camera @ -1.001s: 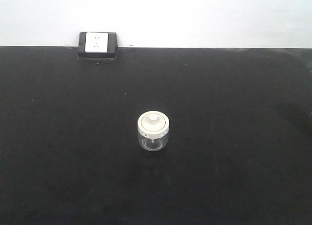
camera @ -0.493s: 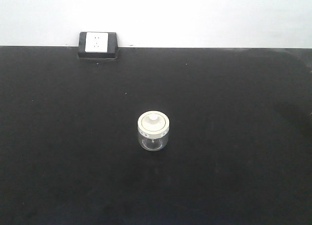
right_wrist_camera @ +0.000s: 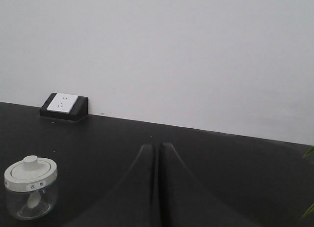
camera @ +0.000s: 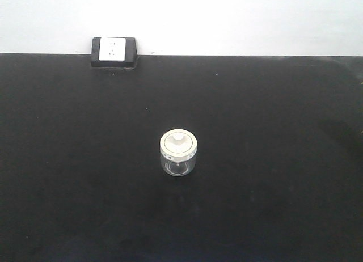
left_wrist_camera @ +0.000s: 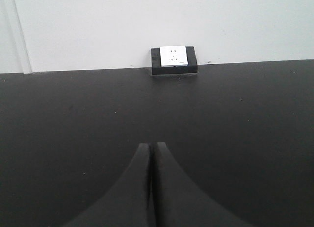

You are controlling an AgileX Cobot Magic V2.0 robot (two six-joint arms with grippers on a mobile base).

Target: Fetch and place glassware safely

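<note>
Black and matte, the tabletop (camera: 272, 114) runs back to a plain pale wall (camera: 227, 18), where a white socket plate in a dark angled housing (camera: 113, 51) sits at the table's far edge, left of centre in the front view. Near the middle of the surface stands the glass jar (camera: 178, 154), upright, its clear rounded body capped by a wide cream-white lid (camera: 178, 144) with a small knob in the centre and a small label on the lid's rim. Nothing touches the jar; bare black surface surrounds it on all sides. Neither arm shows in the front view. From the left wrist camera, the left gripper (left_wrist_camera: 152, 151) shows its two dark fingers pressed together with only a thin seam between them, holding nothing, pointed toward the socket, and the jar is out of this view. From the right wrist camera, the right gripper (right_wrist_camera: 157, 151) is likewise closed finger against finger and empty; the jar stands well to its left, low in that view, apart from the fingers.
</note>
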